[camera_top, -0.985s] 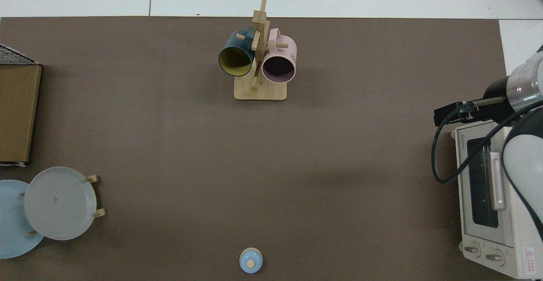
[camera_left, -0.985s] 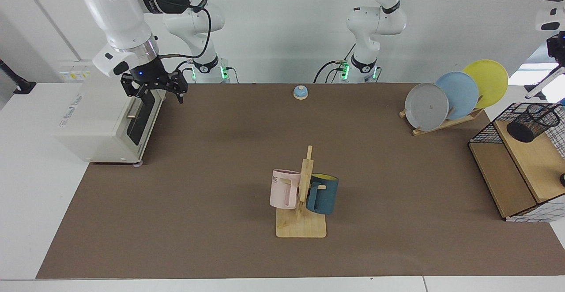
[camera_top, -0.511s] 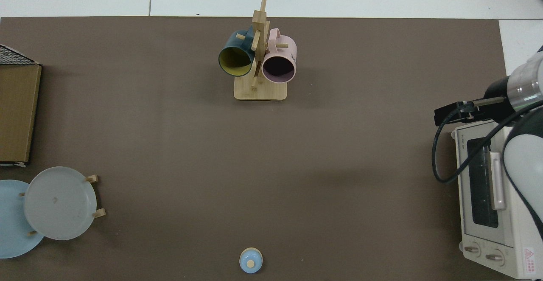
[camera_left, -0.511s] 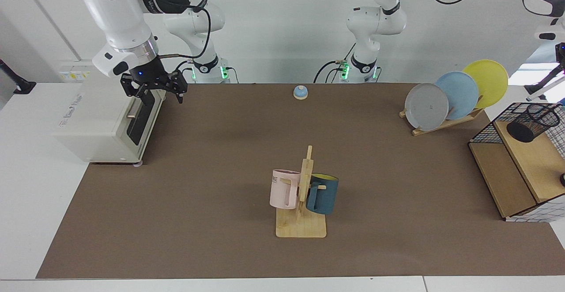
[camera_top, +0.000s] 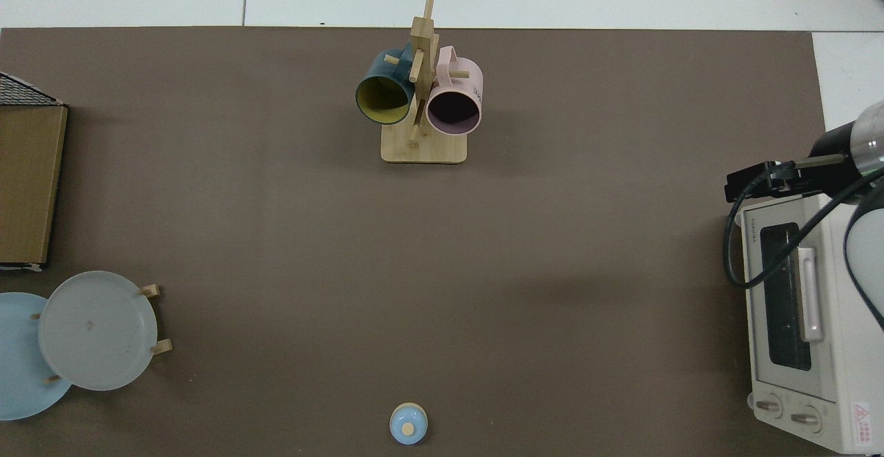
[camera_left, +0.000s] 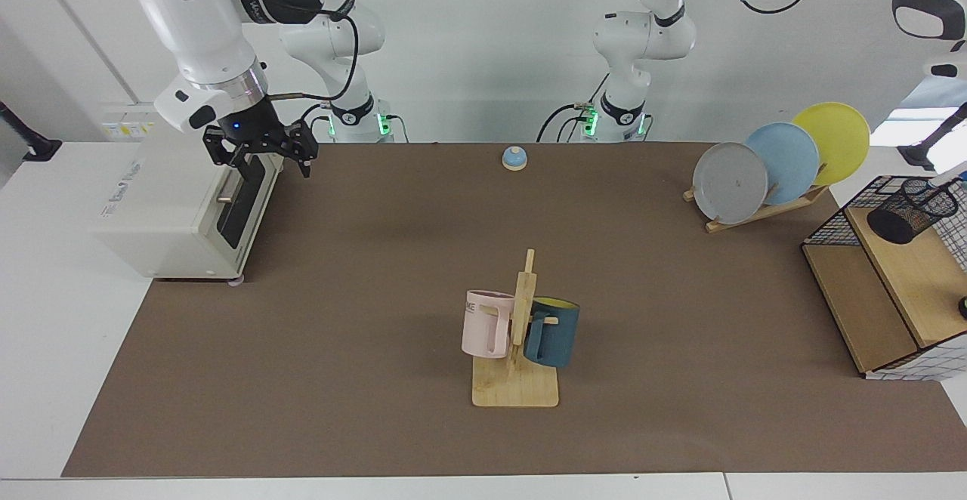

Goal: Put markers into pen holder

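Observation:
The pen holder [camera_left: 903, 217], a small black mesh cup, stands on the upper wooden shelf of the wire-grid basket [camera_left: 831, 232] at the far right of the facing view. A short pale, blue-tipped end [camera_left: 946, 178] shows at its rim by the frame edge and looks like the marker; the rest of it is hidden. Only white upper links of my left arm [camera_left: 925, 5] show above the basket, and its gripper is out of frame. My right gripper [camera_left: 261, 160] [camera_top: 749, 182] hangs open and empty over the front of the toaster oven [camera_left: 174, 213].
A wooden mug tree [camera_left: 517, 349] holds a pink mug [camera_left: 483, 324] and a dark blue mug [camera_left: 554, 331] in the middle of the brown mat. A plate rack [camera_left: 778, 164] stands at the back right. A small blue bell [camera_left: 514, 158] sits at the back centre.
The left arm's hand has moved sideways and gone out of frame above the basket. The right gripper has drawn back a little toward the toaster oven.

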### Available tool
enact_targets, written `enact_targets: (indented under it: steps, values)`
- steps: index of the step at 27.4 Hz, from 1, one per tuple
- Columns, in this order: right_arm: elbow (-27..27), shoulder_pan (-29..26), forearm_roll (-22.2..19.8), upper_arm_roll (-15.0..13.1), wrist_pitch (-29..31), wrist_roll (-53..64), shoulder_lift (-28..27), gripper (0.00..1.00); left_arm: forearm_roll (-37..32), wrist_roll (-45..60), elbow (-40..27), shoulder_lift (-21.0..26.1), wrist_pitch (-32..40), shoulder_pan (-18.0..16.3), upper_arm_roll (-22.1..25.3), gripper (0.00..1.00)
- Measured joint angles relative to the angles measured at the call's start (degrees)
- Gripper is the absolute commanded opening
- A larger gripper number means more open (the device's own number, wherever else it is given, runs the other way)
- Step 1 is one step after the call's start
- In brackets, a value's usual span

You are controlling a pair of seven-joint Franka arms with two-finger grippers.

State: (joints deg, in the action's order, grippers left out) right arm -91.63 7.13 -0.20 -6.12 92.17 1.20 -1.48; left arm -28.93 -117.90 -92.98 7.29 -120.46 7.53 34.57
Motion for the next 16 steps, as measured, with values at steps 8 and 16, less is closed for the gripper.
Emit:
enact_targets:
  steps: [8,16]
  values:
    - [0.0,0.05,0.0,0.38,0.0,0.0,0.0,1.0,0.03,0.0,-2.57,0.81,-1.84,-0.21,-0.05,0.68]
    - [-0.01,0.06,0.0,0.39,0.0,0.0,0.0,1.0,0.17,0.51,-4.64,0.82,-2.04,-0.45,-0.13,1.0]
